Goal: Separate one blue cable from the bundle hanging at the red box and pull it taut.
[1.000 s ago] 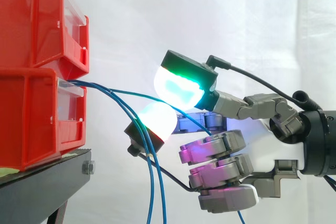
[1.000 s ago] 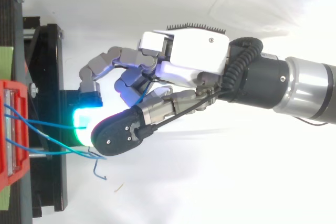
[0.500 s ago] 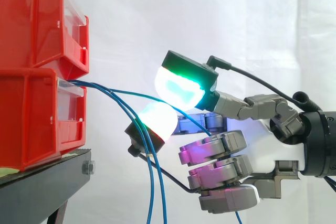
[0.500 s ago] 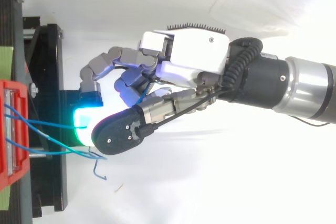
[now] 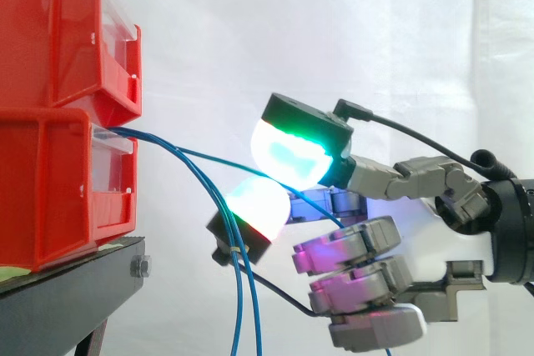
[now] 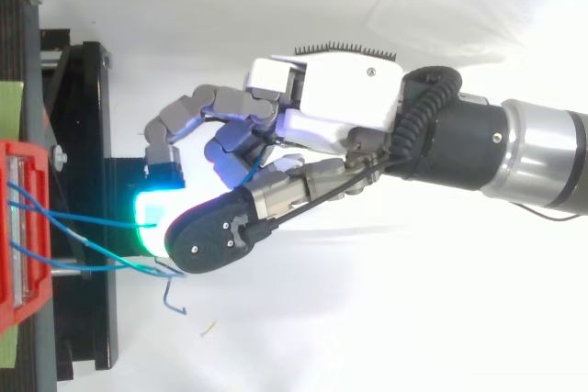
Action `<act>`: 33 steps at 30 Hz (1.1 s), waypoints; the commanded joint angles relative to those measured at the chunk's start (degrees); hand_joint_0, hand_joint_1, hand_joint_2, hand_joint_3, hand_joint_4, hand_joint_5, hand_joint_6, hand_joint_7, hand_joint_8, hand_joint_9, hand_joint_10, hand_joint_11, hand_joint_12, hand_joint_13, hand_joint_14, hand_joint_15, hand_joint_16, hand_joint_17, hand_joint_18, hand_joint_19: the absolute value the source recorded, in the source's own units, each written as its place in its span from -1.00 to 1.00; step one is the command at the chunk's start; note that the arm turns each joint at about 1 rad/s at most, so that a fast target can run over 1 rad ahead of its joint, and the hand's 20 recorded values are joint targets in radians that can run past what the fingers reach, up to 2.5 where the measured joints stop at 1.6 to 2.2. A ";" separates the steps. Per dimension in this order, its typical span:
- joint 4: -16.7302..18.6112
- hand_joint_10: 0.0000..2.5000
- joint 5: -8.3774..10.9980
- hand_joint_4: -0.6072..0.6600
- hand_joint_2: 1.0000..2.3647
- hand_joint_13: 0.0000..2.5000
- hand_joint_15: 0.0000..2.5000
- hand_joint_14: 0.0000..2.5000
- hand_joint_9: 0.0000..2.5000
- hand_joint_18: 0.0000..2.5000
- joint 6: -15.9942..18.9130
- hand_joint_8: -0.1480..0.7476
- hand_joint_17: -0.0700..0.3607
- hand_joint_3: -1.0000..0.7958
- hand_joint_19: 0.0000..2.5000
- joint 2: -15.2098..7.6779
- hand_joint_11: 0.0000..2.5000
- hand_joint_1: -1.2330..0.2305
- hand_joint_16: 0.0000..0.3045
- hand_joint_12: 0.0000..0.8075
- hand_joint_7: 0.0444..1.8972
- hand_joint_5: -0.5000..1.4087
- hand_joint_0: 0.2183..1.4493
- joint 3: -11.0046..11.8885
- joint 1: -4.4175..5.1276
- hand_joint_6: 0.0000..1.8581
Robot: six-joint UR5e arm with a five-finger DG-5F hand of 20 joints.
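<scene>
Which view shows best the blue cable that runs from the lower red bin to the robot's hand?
The side view: the blue cable slants from the lower red bin to between the glowing pads of the hand, apart from the hanging strands. In the top view, the black back of a fingertip covers that meeting.

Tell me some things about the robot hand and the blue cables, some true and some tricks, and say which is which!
1. The hand pinches one blue cable between its glowing pads. True.
2. The cables come out of the top bin. False: they come out of the lower bin.
3. The other cables hang down. True.
4. The stand is white. False: the stand is black.
</scene>
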 commanded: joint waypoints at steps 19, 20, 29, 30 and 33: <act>-1.29 0.94 4.98 -0.32 -1.00 -0.30 0.26 0.81 -0.35 0.02 -4.31 -0.08 -0.37 -0.44 0.20 9.62 0.14 -0.31 -0.81 -0.23 0.10 -0.71 -0.06 -10.64 0.72 -0.01; -1.20 0.94 4.98 -0.32 -1.00 -0.30 0.25 0.81 -0.35 0.02 -4.39 -0.08 -0.37 -0.44 0.20 9.62 0.14 -0.31 -0.81 -0.22 0.10 -0.71 -0.06 -10.64 0.72 -0.01; 0.74 0.93 4.89 -0.33 -1.00 -0.29 0.25 0.81 -0.35 0.01 -4.75 -0.08 -0.36 -0.44 0.20 9.62 0.14 -0.31 -0.80 -0.22 0.11 -0.71 -0.06 -10.64 0.98 -0.01; 0.74 0.93 4.89 -0.33 -1.00 -0.29 0.25 0.81 -0.35 0.01 -4.75 -0.08 -0.37 -0.44 0.20 9.62 0.14 -0.31 -0.81 -0.22 0.11 -0.71 -0.06 -10.73 0.98 -0.01; 0.65 0.93 5.16 -0.33 -1.00 -0.29 0.25 0.81 -0.35 0.01 -4.75 -0.08 -0.36 -0.44 0.20 9.62 0.14 -0.31 -0.80 -0.22 0.11 -0.71 -0.06 -10.64 0.98 -0.01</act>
